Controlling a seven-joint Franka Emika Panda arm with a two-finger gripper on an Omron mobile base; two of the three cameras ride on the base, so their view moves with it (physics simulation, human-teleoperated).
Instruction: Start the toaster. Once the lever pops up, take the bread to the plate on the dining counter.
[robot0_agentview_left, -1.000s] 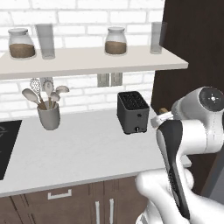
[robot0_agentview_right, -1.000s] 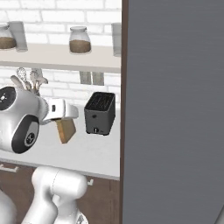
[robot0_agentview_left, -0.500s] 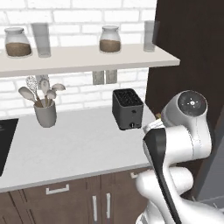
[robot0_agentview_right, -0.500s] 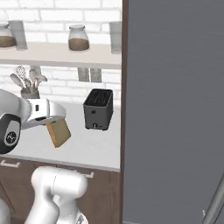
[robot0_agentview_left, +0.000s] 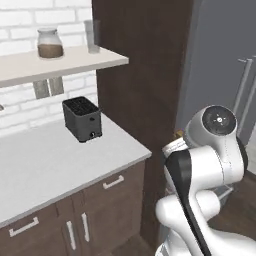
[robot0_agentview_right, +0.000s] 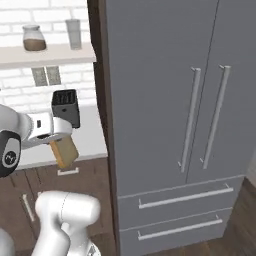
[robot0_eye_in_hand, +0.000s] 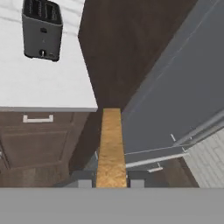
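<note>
My tool (robot0_eye_in_hand: 111, 180) is clamped on the bread (robot0_eye_in_hand: 110, 146), one finger on each flat face, so the tan slice sticks out edge-on ahead of me. In the right base view the bread (robot0_agentview_right: 65, 152) hangs below my wrist, in the air just off the near edge of the counter (robot0_agentview_right: 87, 140). Past it stands the grey fridge (robot0_agentview_right: 170, 100) with its two long handles, and a dark wood panel (robot0_agentview_left: 140, 75) between fridge and counter. Farther off, the toaster (robot0_agentview_left: 82, 119) sits on the counter (robot0_agentview_left: 55, 160) near the brick wall, well apart from the bread. Above it a shelf (robot0_agentview_left: 60, 62) carries a jar (robot0_agentview_left: 49, 43) and a glass (robot0_agentview_left: 92, 36).
</note>
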